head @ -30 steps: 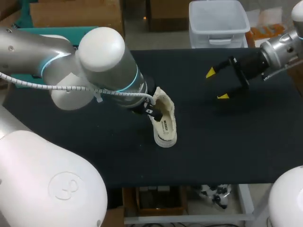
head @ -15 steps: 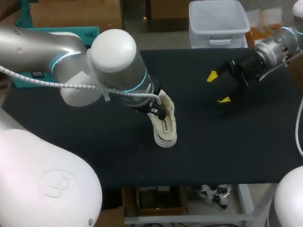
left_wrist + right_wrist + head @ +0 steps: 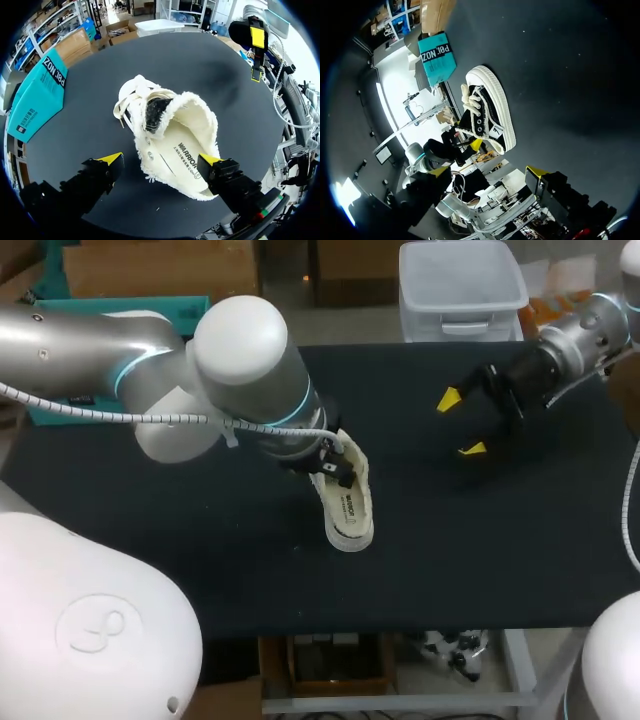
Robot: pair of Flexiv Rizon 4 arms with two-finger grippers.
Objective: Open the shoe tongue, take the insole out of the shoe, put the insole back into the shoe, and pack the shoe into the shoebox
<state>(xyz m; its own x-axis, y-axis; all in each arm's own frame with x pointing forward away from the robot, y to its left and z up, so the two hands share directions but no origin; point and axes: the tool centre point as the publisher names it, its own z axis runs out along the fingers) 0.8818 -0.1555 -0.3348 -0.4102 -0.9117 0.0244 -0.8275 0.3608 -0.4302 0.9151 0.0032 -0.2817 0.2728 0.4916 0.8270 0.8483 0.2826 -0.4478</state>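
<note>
While the left arm comes in from the left of the frame in the head view, its gripper (image 3: 326, 466) hangs over the cream shoe (image 3: 347, 510), which lies on the black table (image 3: 480, 560) just left of the middle. Seen from the left wrist, the gripper (image 3: 160, 160) has its fingers spread wide with the shoe (image 3: 150, 147) lying between them. One finger stands clear of the shoe's side, and the other is at the fleecy heel rim, though whether it touches I cannot tell. The insole (image 3: 186, 159) lies flat inside the shoe, and the white laces (image 3: 126, 102) sit at the end farther ahead of the fingers. A teal shoebox (image 3: 37, 95) rests at the table's edge, well apart from the shoe. The right gripper (image 3: 460, 424) is at the upper right of the frame, fingers open and holding nothing. From the right wrist, the shoe (image 3: 487, 115) shows side-on, well ahead of that gripper (image 3: 487, 172).
</note>
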